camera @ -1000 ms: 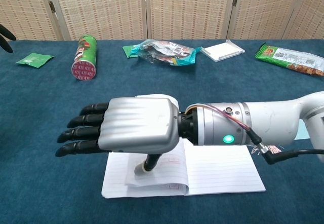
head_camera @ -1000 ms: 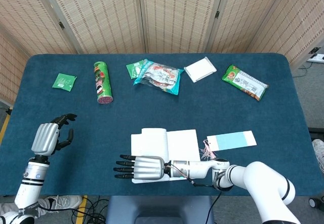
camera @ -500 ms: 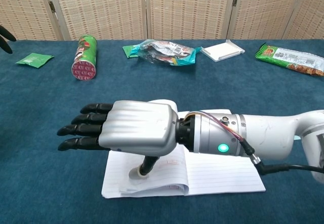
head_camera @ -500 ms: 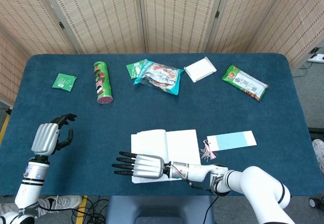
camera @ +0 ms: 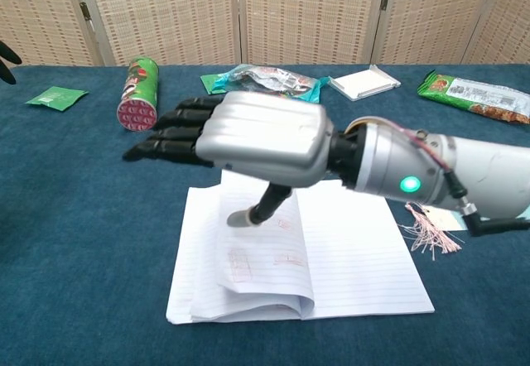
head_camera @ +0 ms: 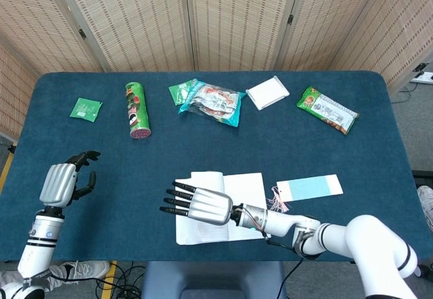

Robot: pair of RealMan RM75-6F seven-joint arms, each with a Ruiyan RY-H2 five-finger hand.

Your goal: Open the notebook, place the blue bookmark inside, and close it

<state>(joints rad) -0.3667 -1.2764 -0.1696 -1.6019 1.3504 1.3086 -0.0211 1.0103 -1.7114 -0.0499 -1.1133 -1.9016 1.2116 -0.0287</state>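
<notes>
Near the table's (head_camera: 81,258) front edge, lying open: notebook (head_camera: 240,191), lined pages up, left leaves bulging. Hovering just above it, right robot hand (camera: 261,138), fingers stretched flat, thumb dipping toward the page, lifting and turning it. Resting idle at far left, left robot hand (head_camera: 64,182), loosely curled and empty. Lying just right of the notebook, blue bookmark (head_camera: 310,187), pink tassel toward the pages. Judging the opening still under way; next calling for finishing the page turn, then reaching right and pinching that bookmark. Showing faint red marks on the page, unreadable; snack labels too small to read.
</notes>
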